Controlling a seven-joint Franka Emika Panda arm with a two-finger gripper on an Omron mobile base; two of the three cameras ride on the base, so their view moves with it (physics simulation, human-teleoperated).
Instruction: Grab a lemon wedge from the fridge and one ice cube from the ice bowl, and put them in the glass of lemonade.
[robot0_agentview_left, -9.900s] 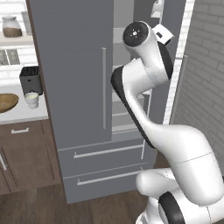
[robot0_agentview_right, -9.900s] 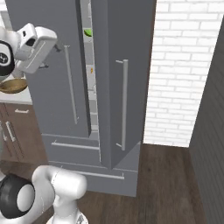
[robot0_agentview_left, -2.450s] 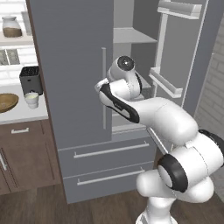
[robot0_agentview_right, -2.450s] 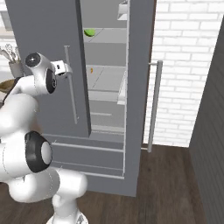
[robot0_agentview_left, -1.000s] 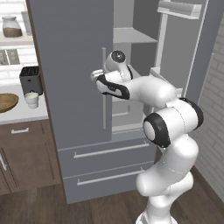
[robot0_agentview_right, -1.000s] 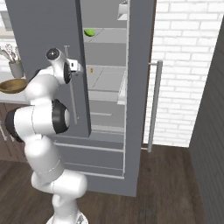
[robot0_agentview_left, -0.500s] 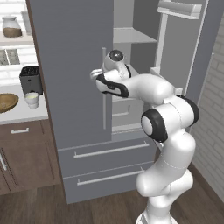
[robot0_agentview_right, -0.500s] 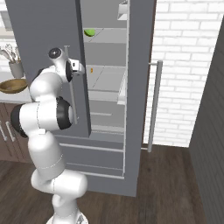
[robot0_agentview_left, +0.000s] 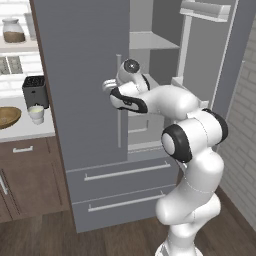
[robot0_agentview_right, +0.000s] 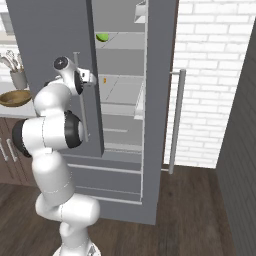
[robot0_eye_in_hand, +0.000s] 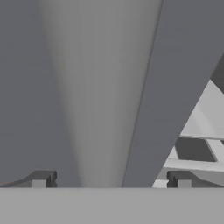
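The grey fridge (robot0_agentview_left: 80, 75) has its right door (robot0_agentview_right: 160, 100) swung wide open and its left door closed. On an upper shelf inside lies the yellow-green lemon wedge (robot0_agentview_right: 102, 36). My gripper (robot0_agentview_left: 107, 85) (robot0_agentview_right: 90, 80) (robot0_eye_in_hand: 109, 179) is at the left door's vertical bar handle (robot0_agentview_left: 119, 115), open, with the bar between its fingertips (robot0_eye_in_hand: 41, 179). Far left on the counter sit the brown ice bowl (robot0_agentview_left: 7, 116) (robot0_agentview_right: 14, 97) and the small whitish glass of lemonade (robot0_agentview_left: 36, 112). The ice cube is hidden from view.
A black toaster (robot0_agentview_left: 34, 90) stands behind the glass, and a grey utensil holder (robot0_agentview_right: 17, 77) behind the bowl. Two fridge drawers (robot0_agentview_left: 125, 170) lie below the doors. The open door's handle (robot0_agentview_right: 175, 120) juts toward a white brick wall (robot0_agentview_right: 210, 75).
The right fridge door has been opened since the oldest frames. My hand then swung left to the left door's handle; over the last second it has barely shifted.
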